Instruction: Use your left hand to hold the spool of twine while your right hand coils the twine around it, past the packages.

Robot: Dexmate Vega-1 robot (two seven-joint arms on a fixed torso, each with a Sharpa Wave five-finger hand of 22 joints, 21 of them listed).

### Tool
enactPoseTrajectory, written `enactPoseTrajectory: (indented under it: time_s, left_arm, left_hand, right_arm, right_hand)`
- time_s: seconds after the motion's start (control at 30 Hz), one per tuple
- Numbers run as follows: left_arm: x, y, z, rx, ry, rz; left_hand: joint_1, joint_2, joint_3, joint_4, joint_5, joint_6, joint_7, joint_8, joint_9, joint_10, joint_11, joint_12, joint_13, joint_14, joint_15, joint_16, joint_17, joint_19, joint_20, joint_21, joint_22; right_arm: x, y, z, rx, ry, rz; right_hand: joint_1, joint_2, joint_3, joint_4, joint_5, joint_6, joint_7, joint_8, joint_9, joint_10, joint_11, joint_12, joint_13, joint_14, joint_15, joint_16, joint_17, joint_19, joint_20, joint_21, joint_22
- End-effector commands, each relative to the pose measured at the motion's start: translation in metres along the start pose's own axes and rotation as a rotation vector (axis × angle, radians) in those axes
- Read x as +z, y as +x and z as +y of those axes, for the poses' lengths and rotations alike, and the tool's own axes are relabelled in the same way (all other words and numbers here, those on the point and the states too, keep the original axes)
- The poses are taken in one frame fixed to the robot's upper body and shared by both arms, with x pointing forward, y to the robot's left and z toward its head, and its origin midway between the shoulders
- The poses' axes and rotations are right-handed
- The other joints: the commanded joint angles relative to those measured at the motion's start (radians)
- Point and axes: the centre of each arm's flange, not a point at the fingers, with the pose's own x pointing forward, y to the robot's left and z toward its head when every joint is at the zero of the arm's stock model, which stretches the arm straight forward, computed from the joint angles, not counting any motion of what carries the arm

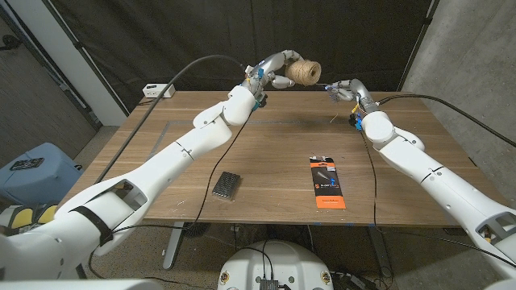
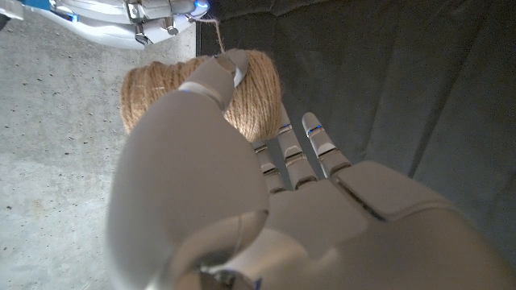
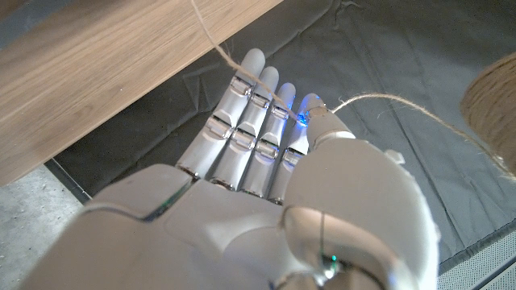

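My left hand [image 1: 276, 71] grips the tan spool of twine [image 1: 305, 72] in the air above the table's far edge. In the left wrist view the left hand's fingers [image 2: 234, 68] wrap over the spool [image 2: 185, 89], and a strand of twine [image 2: 214, 31] leads off it towards my right hand [image 2: 149, 18]. The right hand [image 1: 342, 89] hovers just right of the spool. It pinches the twine [image 3: 379, 99] between thumb and finger, and the loose end [image 3: 216, 47] trails over the fingertips [image 3: 251, 63] towards the table [image 3: 89, 80].
An orange and black package [image 1: 326, 183] lies at the front middle of the table [image 1: 266, 145], with a small dark package [image 1: 226, 184] to its left. A white power strip [image 1: 159, 91] sits at the far left corner. Dark curtains hang behind.
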Motion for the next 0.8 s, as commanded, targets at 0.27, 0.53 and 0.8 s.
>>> enactPoseTrajectory:
  time_s: [0.27, 0.53, 0.8]
  left_arm:
    - [0.002, 0.002, -0.006, 0.028, 0.014, 0.073]
    - [0.003, 0.004, -0.007, 0.054, 0.004, 0.088]
    - [0.006, 0.007, -0.006, 0.064, -0.019, 0.085]
  left_hand:
    - [-0.030, 0.049, 0.012, 0.006, 0.012, 0.084, 0.095, 0.011, 0.008, 0.070, 0.076, -0.002, 0.060, 0.000, 0.014, 0.006, 0.008, -0.010, 0.003, 0.008, 0.004]
    - [-0.030, 0.049, 0.010, 0.007, 0.014, 0.085, 0.099, 0.007, 0.008, 0.068, 0.081, -0.003, 0.061, -0.002, 0.019, 0.012, 0.013, -0.014, 0.007, 0.009, 0.005]
    - [-0.031, 0.046, 0.007, 0.008, 0.015, 0.086, 0.103, 0.004, 0.007, 0.071, 0.081, -0.001, 0.062, -0.003, 0.021, 0.020, 0.020, -0.014, 0.007, 0.011, 0.006]
  right_arm:
    - [0.011, -0.013, 0.012, 0.011, 0.038, -0.006]
    - [0.017, -0.021, 0.018, 0.019, 0.056, -0.014]
    - [0.023, -0.023, 0.025, 0.050, 0.071, -0.042]
  right_hand:
    - [0.002, 0.011, -0.003, 0.000, -0.004, 0.007, 0.001, 0.000, 0.005, 0.007, -0.001, -0.005, 0.004, 0.010, -0.090, -0.003, 0.004, -0.004, -0.062, 0.009, 0.003]
    - [0.003, 0.011, -0.003, -0.001, -0.004, 0.008, 0.001, -0.001, 0.005, 0.010, 0.002, -0.004, 0.005, 0.011, -0.090, -0.003, 0.005, -0.005, -0.062, 0.011, 0.002]
    - [0.004, 0.011, -0.003, -0.001, -0.004, 0.009, 0.001, -0.002, 0.006, 0.010, 0.002, -0.005, 0.005, 0.011, -0.090, -0.004, 0.005, -0.005, -0.062, 0.013, 0.002]
